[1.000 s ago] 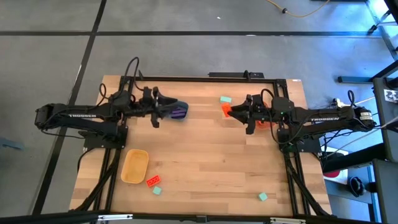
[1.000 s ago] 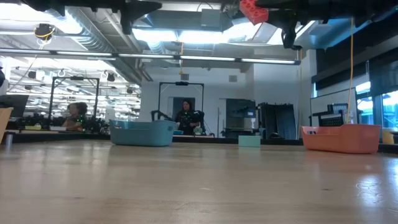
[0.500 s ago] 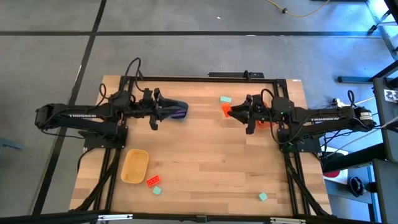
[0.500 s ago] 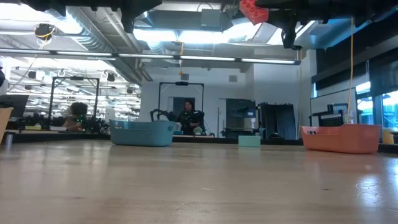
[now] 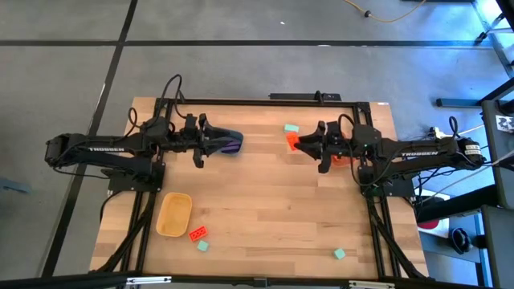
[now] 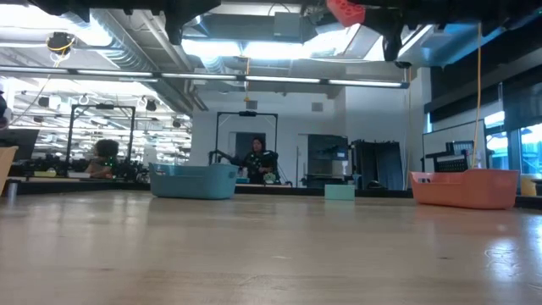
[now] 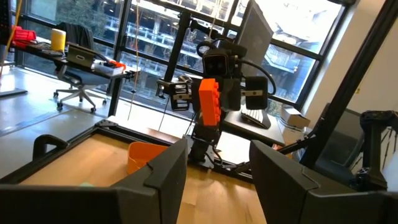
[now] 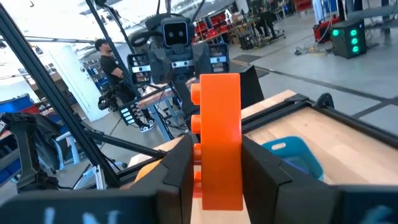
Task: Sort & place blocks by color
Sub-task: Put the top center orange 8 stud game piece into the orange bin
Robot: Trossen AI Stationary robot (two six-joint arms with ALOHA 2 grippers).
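Right gripper (image 5: 294,143) hovered above table's (image 5: 273,201) far right, fingers clamped on upright orange-red brick (image 8: 217,137). Left gripper (image 7: 214,171) hovered over blue tub (image 5: 230,144), jaws apart, empty. Mint-green bricks (image 5: 291,128) lay loose.

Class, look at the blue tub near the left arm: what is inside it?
Purple pieces show inside the blue tub, apparently purple blocks. The left gripper and its arm cover the tub's left part, so a full count is impossible.
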